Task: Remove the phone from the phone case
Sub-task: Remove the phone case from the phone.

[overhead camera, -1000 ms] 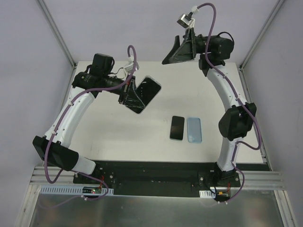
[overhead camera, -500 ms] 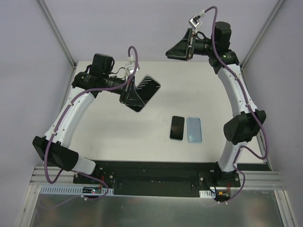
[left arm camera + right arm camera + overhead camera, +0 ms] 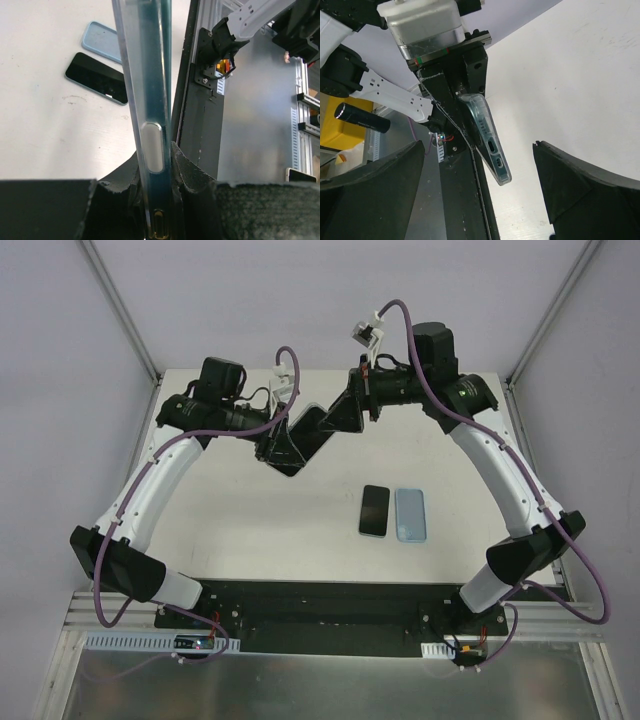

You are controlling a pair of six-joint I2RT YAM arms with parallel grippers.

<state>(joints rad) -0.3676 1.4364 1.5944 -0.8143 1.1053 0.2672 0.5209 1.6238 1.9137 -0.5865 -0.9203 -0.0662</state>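
The phone in its clear phone case (image 3: 303, 428) hangs tilted above the table's back half, my left gripper (image 3: 283, 448) shut on its lower end. The left wrist view shows it edge-on, the case (image 3: 150, 100) pinched between the two black fingers of that gripper (image 3: 156, 155). My right gripper (image 3: 335, 418) is open at the phone's upper right end. In the right wrist view the case's free end with its ports (image 3: 492, 145) lies between the wide-apart fingers of the right gripper (image 3: 479, 145), touching neither.
A bare black phone (image 3: 374, 510) and an empty light blue case (image 3: 410, 514) lie side by side on the white table (image 3: 250, 520). Both also show in the left wrist view, the phone (image 3: 95, 77) and the case (image 3: 102, 42). Grey walls enclose the table.
My right arm has swung down and left from high at the back until its open jaws flank the phone's upper end. The left arm has kept its hold, tilting the phone slightly.
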